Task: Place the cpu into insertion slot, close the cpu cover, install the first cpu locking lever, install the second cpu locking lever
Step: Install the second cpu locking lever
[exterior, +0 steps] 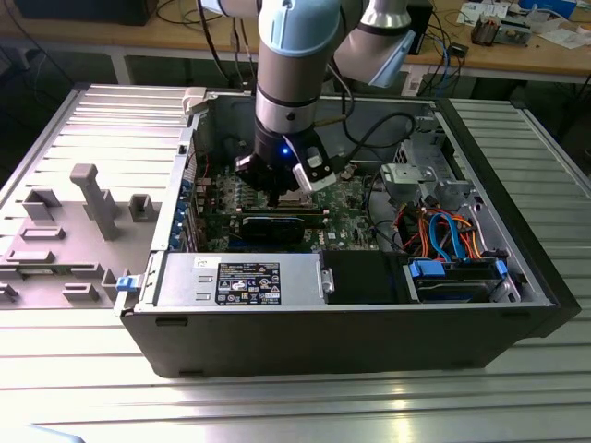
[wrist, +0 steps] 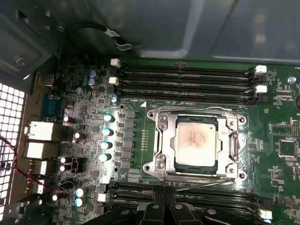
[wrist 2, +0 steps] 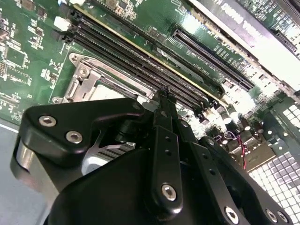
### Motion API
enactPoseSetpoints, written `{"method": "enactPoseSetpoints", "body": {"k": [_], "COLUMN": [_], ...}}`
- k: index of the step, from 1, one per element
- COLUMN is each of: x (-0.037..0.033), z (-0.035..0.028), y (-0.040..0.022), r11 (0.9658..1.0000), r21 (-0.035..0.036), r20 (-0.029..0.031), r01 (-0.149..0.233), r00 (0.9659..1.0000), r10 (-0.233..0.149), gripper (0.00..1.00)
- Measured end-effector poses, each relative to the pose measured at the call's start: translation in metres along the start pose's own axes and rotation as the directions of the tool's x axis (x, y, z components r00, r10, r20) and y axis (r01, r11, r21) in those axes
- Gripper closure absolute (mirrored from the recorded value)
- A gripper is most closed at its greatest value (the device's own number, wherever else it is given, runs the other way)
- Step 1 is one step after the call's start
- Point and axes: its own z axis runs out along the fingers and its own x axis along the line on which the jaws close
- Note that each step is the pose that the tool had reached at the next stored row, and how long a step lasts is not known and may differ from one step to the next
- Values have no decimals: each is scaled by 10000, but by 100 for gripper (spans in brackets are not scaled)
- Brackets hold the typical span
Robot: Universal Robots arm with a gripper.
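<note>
Cpu [wrist: 196, 142] seated in slot [wrist: 161, 166], cover [wrist: 233, 136] down. Lever step in hand; fingers [wrist 2: 165, 108] pinched together, holding nothing.

My pincer [wrist 2: 165, 96] is showing matt black plastic with shiny steel screws. The cpu [wrist: 196, 140] is wearing dull silver-grey metal, the cpu cover [wrist: 197, 116] is gleaming as bright bare metal, and the circuit board [wrist: 276, 126] is looking glossy green.

Open computer case [exterior: 369, 341] on the ribbed counter [exterior: 277, 406]; the arm's claw [exterior: 282, 189] reaches down inside it, over the green motherboard [exterior: 249, 198].
</note>
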Motion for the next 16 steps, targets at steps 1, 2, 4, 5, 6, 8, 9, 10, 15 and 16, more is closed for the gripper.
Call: {"method": "enactPoseSetpoints", "body": {"k": [1,2,4,5,6,8,9,10,15,16], "x": [20,31,63,75,77,77,78,77,90,93], "z": [12,21,80,99,102,105,105,106,143,148], "y": [0,0,-6,-7,-8,-7,-7,-7,-27,-28], "r11": [10000,9999,9999,9999,9999,9998,9998,9998,9993,9992], "r21": [-90,-132,-154,-159,-166,-191,-203,-209,-379,-401], "r20": [6,10,10,11,10,14,15,16,27,29], "r01": [5,8,9,9,10,11,12,12,23,25], "r00": [10000,10000,10000,10000,10000,10000,10000,10000,10000,10000], "r10": [-5,-8,-9,-9,-10,-11,-11,-12,-22,-24], "gripper": [89,89,89,89,89,89,89,89,89,89]}}
